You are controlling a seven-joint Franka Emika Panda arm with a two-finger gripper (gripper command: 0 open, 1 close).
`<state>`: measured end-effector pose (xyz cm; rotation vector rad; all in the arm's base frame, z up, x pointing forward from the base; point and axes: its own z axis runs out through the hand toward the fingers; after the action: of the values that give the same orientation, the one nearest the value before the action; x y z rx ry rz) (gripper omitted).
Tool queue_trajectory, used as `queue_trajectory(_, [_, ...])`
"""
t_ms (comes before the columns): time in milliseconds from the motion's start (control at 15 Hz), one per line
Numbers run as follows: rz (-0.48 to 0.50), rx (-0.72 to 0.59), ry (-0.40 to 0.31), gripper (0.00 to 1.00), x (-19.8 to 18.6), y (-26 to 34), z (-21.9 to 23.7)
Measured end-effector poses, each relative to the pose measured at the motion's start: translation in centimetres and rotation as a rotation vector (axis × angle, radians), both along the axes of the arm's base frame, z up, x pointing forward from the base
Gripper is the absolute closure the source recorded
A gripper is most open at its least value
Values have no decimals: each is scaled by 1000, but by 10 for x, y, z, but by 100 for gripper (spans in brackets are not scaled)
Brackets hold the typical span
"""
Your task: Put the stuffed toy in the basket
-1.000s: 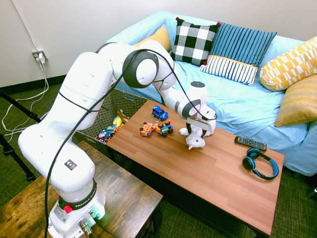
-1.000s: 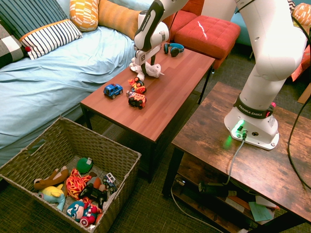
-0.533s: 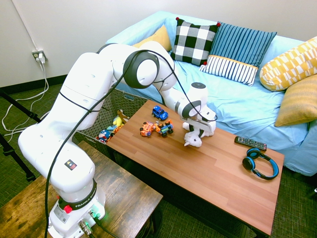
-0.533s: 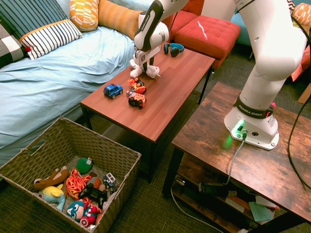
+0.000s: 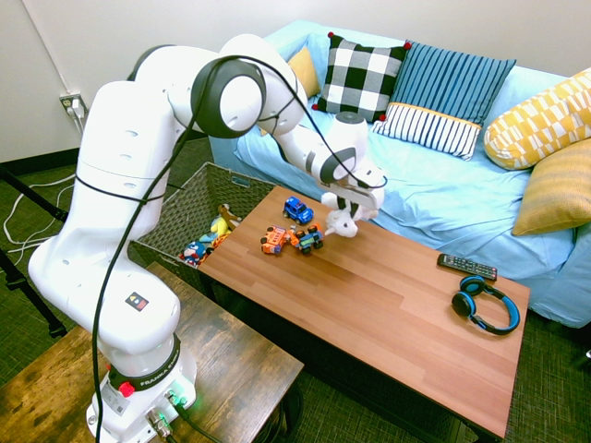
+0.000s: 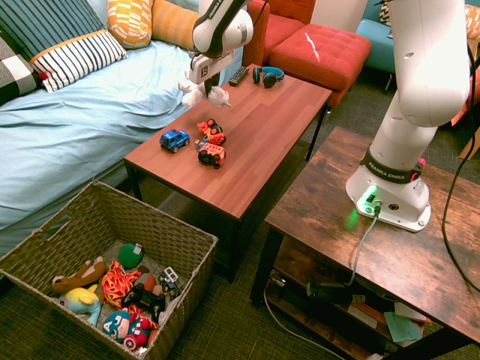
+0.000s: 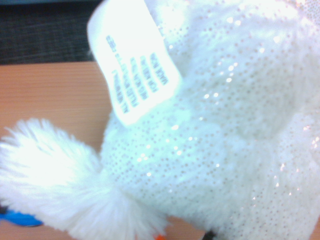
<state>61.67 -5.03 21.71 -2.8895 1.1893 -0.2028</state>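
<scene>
The white stuffed toy (image 5: 341, 226) hangs a little above the far edge of the wooden coffee table (image 5: 397, 323), just past the toy cars, with my gripper (image 5: 343, 213) shut on it from above. From the other side the stuffed toy (image 6: 201, 95) dangles under the gripper (image 6: 203, 87) between table and sofa. Up close, the toy's sparkly white fur (image 7: 230, 150) and its sewn label (image 7: 135, 70) fill the wrist view. The woven grey-brown basket (image 5: 185, 214) stands on the floor off the table's end; the basket (image 6: 154, 217) holds several toys.
Three toy cars (image 5: 294, 238) sit on the table near the basket end, blue car (image 6: 174, 139) nearest the sofa. Blue headphones (image 5: 485, 306) and a remote (image 5: 466, 267) lie at the far end. The blue sofa (image 6: 82, 120) with cushions runs along the table.
My gripper has shut on the stuffed toy and lifted it off the table, carrying it up and toward the sofa and the toy cars.
</scene>
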Motion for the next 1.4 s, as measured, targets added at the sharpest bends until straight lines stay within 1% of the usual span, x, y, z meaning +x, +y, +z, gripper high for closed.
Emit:
queue_trajectory(267, [71, 54, -35, 100, -22, 126, 42])
queue_trajectory(400, [96, 81, -30, 100, -34, 187, 45])
queue_trajectory(533, [108, 99, -9, 100, -51, 237, 39])
queue_trajectory(733, [99, 105, -38, 100, -54, 255, 33])
queue_trajectory(933, [116, 116, -57, 100, -59, 318, 2])
queue_trajectory(1133, [137, 128, -57, 100, -51, 390, -43])
queue_trajectory(1400, [146, 135, -45, 100, -30, 445, -99])
